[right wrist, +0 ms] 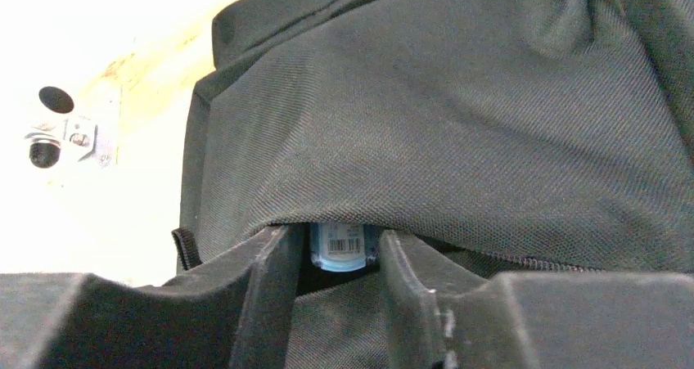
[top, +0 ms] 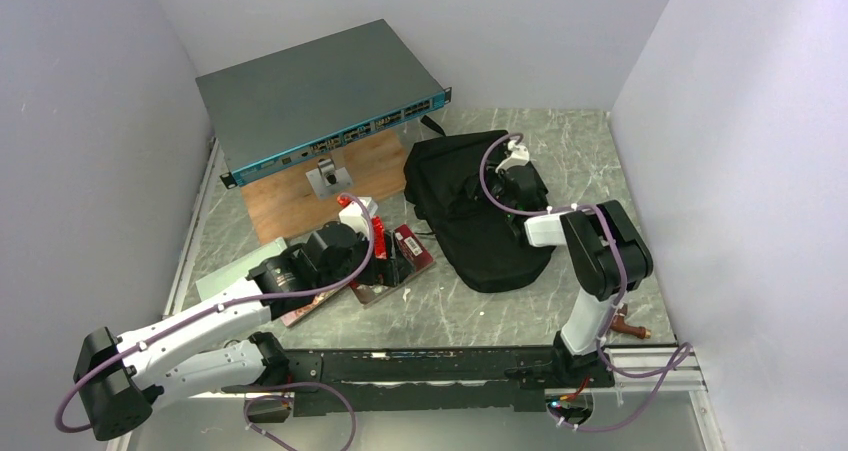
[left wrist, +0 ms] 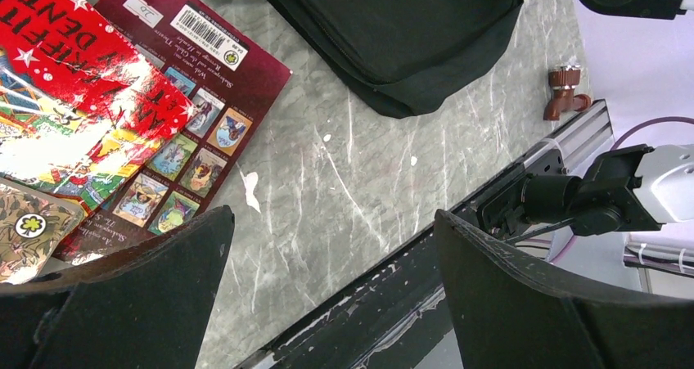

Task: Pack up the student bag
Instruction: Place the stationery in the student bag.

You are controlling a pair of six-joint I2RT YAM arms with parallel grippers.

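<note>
Student bag [top: 478, 233] lies flat on the table [top: 590, 161], right of centre, just right of the books [left wrist: 106, 99]. Right gripper [right wrist: 340, 254] is at the bag's far part, fingers opening around a small blue container [right wrist: 337, 242] (barcode label visible) tucked under a fabric fold. Left gripper [left wrist: 334, 230] hangs wide open beside the books, holding nothing.

Grey marble table [top: 590, 161] w/ student bag [top: 480, 251], books [top: 418, 249], wood board [top: 285, 201], brown fitting [top: 628, 323].
</note>
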